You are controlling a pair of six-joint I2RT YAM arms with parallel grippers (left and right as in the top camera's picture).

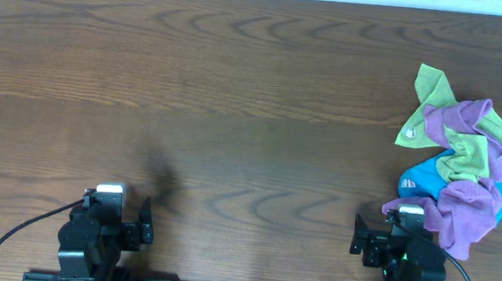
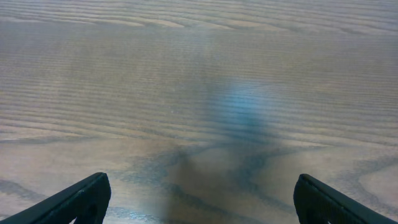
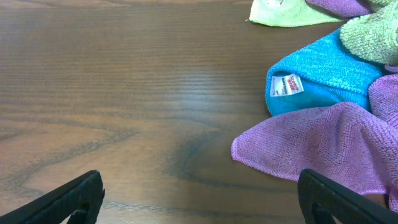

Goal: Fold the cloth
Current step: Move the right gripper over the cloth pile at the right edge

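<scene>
The cloth (image 1: pixel 467 156) sits among purple cloths (image 1: pixel 460 215), far-right of the right gripper (image 3: pixel 199 182), the nearer one; it and the left gripper (image 2: pixel 199 183) gape wide, empty

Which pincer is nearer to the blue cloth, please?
Right. The right pincer is open just short of the blue cloth, which lies ahead to its right; the left pincer is far off at the table's other side.

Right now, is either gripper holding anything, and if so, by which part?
Nothing is held. The left gripper is open above the table, and the right gripper is open too, short of the pile of cloths.
</scene>
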